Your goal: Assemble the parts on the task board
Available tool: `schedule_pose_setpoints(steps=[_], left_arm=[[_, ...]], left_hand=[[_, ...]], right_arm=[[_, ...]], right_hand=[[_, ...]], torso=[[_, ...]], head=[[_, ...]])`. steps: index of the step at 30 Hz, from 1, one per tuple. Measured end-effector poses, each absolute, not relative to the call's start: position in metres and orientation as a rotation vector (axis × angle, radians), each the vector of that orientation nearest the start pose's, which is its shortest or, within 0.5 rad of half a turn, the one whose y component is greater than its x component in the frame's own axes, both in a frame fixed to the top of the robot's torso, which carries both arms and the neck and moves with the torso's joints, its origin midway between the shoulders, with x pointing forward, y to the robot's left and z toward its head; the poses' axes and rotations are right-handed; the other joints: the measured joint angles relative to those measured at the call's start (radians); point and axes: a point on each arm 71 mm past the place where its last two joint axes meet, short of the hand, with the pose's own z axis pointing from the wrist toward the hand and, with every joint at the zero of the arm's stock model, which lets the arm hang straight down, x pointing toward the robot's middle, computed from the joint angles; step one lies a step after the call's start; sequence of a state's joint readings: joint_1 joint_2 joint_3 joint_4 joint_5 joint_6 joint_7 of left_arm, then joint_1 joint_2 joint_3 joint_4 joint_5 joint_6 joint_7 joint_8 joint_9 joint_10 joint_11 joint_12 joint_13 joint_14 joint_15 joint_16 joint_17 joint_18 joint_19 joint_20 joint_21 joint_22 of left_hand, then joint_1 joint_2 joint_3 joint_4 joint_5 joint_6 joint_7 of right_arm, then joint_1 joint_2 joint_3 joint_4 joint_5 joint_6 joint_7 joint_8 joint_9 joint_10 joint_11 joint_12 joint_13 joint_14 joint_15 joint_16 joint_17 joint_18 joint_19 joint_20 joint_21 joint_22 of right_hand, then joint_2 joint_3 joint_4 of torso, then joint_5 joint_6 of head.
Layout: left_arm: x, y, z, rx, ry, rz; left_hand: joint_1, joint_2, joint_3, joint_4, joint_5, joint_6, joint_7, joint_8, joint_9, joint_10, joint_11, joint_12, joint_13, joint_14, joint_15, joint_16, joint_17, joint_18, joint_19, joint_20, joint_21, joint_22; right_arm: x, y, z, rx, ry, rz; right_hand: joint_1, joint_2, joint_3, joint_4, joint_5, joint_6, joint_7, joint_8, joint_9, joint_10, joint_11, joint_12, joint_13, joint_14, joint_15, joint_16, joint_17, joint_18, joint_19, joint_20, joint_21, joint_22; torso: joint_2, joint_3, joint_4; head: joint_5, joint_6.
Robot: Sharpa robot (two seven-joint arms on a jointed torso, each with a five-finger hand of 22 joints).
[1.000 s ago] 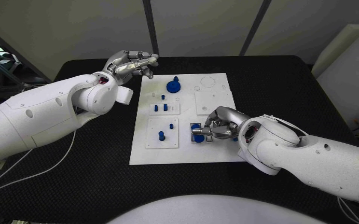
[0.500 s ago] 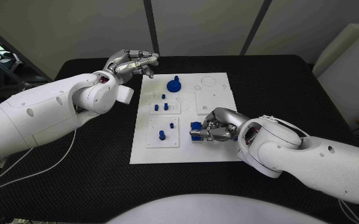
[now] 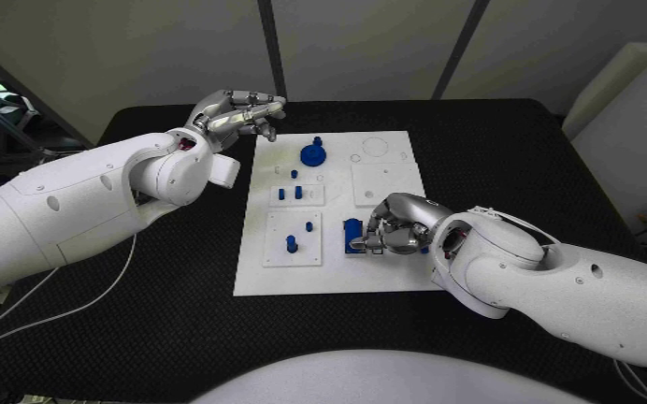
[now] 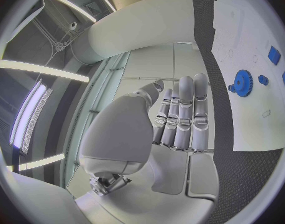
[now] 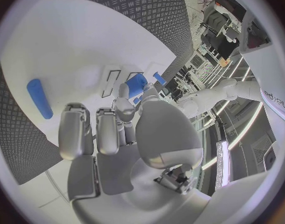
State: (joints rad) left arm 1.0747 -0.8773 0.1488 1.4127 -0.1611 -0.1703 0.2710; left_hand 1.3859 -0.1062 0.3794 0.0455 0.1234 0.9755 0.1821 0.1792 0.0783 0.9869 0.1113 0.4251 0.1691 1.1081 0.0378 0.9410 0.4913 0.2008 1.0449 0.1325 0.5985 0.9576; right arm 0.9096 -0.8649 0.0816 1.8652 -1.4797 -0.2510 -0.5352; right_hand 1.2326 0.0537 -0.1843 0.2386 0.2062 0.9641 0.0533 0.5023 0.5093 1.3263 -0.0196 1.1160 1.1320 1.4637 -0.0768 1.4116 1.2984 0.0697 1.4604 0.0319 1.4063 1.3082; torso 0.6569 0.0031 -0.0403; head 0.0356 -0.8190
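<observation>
Flat white plastic task board [image 3: 391,278] lies mid-table on the black textured table [image 3: 162,320]. Small blue plastic parts stand in it: a toothed gear [image 3: 313,154] near the far edge, short pegs [image 3: 290,194] mid-board. Right hand [image 3: 391,226] pinches a blue cylinder at the board's near right. Left hand [image 3: 240,114] hovers off the far-left corner, fingers curled in, holding nothing.

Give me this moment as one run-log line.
stage: part placement | right hand: holds blue part at task board near edge | left hand: fingers curled, off board, holding nothing | blue gear: on board
</observation>
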Motion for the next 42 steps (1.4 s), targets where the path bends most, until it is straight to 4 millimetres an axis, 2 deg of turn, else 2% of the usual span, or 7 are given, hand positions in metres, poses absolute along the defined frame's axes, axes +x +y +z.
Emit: schedule_pose_setpoints(steps=[9,13,19,25,30,36,42], left_arm=[[0.506,0.257,-0.185,-1.092,1.469,-1.495],[0.506,0.258,-0.185,-1.092,1.469,-1.494],[0.506,0.258,-0.185,-1.092,1.47,-1.494],[0.506,0.258,-0.185,-1.093,1.471,-1.494],[0.506,0.259,-0.185,-1.093,1.472,-1.492],[0.506,0.26,-0.186,-1.094,1.473,-1.49],[0.506,0.259,-0.186,-1.094,1.474,-1.491]], left_hand=[[0.0,0.0,0.0,0.0,0.0,-0.004,0.004,0.0,-0.001,-0.004,0.004,0.004,0.001,0.0,0.0,0.0,0.0,0.0,0.004,0.004,-0.008,-0.002],[0.0,0.0,0.0,0.0,0.0,-0.004,0.004,0.0,-0.001,-0.004,0.004,0.004,0.001,0.0,0.0,0.0,0.0,0.0,0.004,0.004,-0.008,-0.002],[0.0,0.0,0.0,0.0,0.0,-0.004,0.004,0.0,-0.001,-0.004,0.004,0.004,0.001,0.0,0.0,0.0,0.0,0.0,0.004,0.004,-0.008,-0.002],[0.0,0.0,0.0,0.0,0.0,-0.004,0.004,0.0,-0.001,-0.004,0.004,0.004,0.001,0.0,0.0,0.0,-0.001,0.0,0.004,0.004,-0.008,-0.002],[0.0,0.0,0.0,0.0,0.0,-0.004,0.004,0.0,-0.001,-0.004,0.004,0.004,0.001,0.0,0.0,0.0,-0.001,0.0,0.004,0.004,-0.008,-0.002],[0.0,0.0,0.0,0.0,0.0,-0.004,0.004,0.0,-0.001,-0.004,0.004,0.004,0.001,0.0,0.0,0.0,-0.001,0.0,0.004,0.004,-0.008,-0.002],[0.0,0.0,0.0,0.0,0.0,-0.007,0.0,0.0,-0.001,-0.004,0.004,0.004,0.001,0.0,0.0,0.0,-0.001,0.0,0.004,0.004,-0.008,-0.003]], right_arm=[[0.379,-0.137,-0.241,0.031,1.983,0.62],[0.379,-0.139,-0.242,0.025,1.986,0.609],[0.38,-0.141,-0.242,0.022,1.992,0.605],[0.38,-0.143,-0.242,0.023,1.996,0.613],[0.378,-0.152,-0.24,0.03,1.987,0.609],[0.375,-0.183,-0.234,0.071,1.941,0.6],[0.373,-0.219,-0.228,0.117,1.892,0.585]], right_hand=[[0.037,0.021,0.009,-0.009,-0.003,0.011,-0.011,0.005,0.005,0.019,-0.009,0.026,0.029,0.003,-0.004,0.0,0.006,0.0,0.003,-0.003,0.002,0.0],[0.06,0.01,-0.002,-0.02,-0.01,0.011,-0.011,0.012,0.008,0.019,-0.009,0.026,0.032,0.0,-0.008,0.004,0.008,0.0,0.003,-0.003,0.006,0.0],[0.044,-0.024,-0.033,-0.016,-0.037,0.011,-0.011,0.012,0.009,0.019,-0.009,0.02,0.025,0.0,-0.008,0.004,0.01,0.0,0.003,-0.003,0.006,0.0],[0.004,-0.07,-0.072,0.02,-0.146,0.007,-0.007,0.012,0.01,0.013,-0.003,0.003,0.015,0.0,-0.007,0.004,0.008,0.0,0.003,-0.003,0.006,0.0],[0.007,-0.085,-0.069,0.032,-0.154,-0.006,0.006,0.004,0.01,-0.003,0.002,-0.02,-0.002,0.0,-0.007,0.002,0.001,0.0,0.0,-0.007,-0.001,-0.004],[0.099,-0.03,-0.032,0.003,-0.026,-0.047,0.028,-0.074,-0.032,-0.004,0.015,-0.021,0.0,0.001,0.002,-0.004,-0.002,0.0,-0.008,0.0,-0.001,-0.006],[0.139,0.002,-0.015,-0.009,0.016,-0.019,0.042,-0.17,-0.097,0.005,0.031,-0.014,0.016,0.005,0.013,-0.004,0.005,0.0,-0.002,0.013,-0.001,0.0]], torso=[[0.0,0.0,0.0002],[0.0,0.0,0.0002],[-0.001,0.0001,-0.0006],[-0.001,0.0001,-0.0006],[-0.001,0.0001,-0.0006],[-0.001,0.0006,-0.0013],[-0.002,0.0002,-0.0017]], head=[[0.002,-0.004],[0.003,-0.005],[0.003,-0.005],[0.0,-0.004],[-0.001,-0.002],[-0.001,0.0],[-0.015,0.006]])
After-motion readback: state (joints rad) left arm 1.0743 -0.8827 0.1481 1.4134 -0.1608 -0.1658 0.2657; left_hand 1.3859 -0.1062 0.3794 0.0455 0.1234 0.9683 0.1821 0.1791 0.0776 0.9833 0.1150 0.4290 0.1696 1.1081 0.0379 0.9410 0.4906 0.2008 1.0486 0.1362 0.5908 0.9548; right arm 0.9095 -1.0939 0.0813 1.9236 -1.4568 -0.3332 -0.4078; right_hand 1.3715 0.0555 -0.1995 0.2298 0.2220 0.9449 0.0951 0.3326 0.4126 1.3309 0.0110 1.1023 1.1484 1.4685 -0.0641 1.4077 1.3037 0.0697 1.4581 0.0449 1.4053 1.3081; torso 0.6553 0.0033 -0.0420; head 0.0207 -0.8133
